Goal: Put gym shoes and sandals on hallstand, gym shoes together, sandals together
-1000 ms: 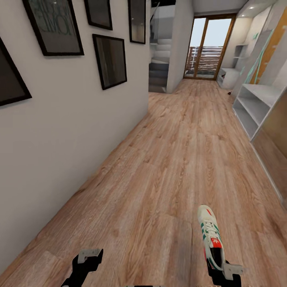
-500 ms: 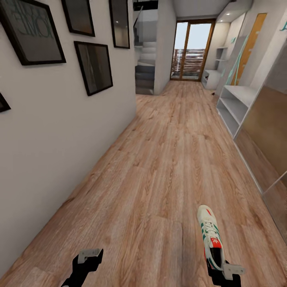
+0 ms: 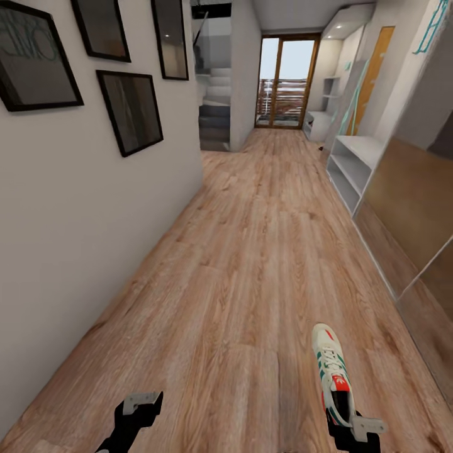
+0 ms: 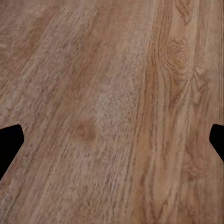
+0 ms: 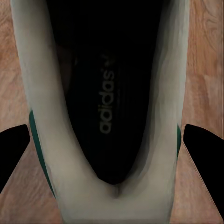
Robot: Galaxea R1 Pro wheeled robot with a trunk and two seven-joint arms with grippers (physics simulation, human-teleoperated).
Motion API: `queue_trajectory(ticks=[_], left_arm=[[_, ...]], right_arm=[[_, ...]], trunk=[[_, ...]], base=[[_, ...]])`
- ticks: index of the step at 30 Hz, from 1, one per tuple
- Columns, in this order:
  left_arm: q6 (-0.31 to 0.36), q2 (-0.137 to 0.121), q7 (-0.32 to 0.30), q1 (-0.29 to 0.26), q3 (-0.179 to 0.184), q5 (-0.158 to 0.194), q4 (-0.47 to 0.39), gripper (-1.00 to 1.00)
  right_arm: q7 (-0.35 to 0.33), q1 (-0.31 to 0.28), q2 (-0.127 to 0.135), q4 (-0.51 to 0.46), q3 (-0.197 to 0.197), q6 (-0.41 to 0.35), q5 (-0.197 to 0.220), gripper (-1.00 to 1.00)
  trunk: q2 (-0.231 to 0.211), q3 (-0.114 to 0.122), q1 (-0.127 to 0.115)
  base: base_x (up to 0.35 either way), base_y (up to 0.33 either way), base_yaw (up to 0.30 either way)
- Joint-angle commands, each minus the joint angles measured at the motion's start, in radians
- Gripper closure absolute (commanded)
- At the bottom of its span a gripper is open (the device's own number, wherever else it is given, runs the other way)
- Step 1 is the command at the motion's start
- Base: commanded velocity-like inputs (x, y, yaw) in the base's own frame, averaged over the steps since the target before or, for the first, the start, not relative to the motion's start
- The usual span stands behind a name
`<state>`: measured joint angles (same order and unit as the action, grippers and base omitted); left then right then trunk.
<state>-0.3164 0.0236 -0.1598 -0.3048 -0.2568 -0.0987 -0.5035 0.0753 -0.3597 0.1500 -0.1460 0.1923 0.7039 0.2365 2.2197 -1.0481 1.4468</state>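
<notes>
As the head camera has swung toward the right side of the corridor over the last second, the framed pictures have slid toward the left edge while the pale-grey hallstand (image 3: 352, 165) and the wardrobe panels (image 3: 409, 207) show more fully; the arms and shoe keep their places in view, so this reads as the robot turning toward the rack with its load; the right gripper (image 3: 347, 420) is clamped on the heel of one gym shoe (image 3: 331, 371), toe pointing ahead above the corridor floor (image 3: 251, 251), the right wrist view looking into its dark insole (image 5: 107, 107) with a finger either side; the left gripper (image 3: 135, 412) hangs spread and empty over bare planks; the hallstand lies well ahead on the right.
</notes>
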Motion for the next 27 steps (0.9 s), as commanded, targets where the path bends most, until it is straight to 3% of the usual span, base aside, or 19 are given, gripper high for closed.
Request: queue_trajectory(ticks=[1, 11, 27], left_arm=[[-0.004, 0.001, -0.006, 0.0, -0.008, -0.01, -0.001, -1.0], [-0.006, 0.001, -0.006, 0.0, -0.009, -0.008, -0.003, -1.0], [-0.005, 0.001, -0.006, 0.0, -0.01, -0.007, 0.004, -1.0]], right_arm=[[0.008, -0.001, 0.0, 0.0, 0.009, 0.002, 0.003, 1.0], [0.008, -0.001, 0.0, 0.0, 0.009, 0.002, 0.003, 1.0], [0.008, -0.001, 0.0, 0.0, 0.009, 0.002, 0.003, 1.0]], trunk=[[0.0, 0.0, 0.0], [0.0, 0.001, 0.0], [0.0, 0.003, 0.0]], base=[[0.115, 0.0, -0.253], [0.303, -0.013, -0.05], [0.313, -0.134, -0.018]])
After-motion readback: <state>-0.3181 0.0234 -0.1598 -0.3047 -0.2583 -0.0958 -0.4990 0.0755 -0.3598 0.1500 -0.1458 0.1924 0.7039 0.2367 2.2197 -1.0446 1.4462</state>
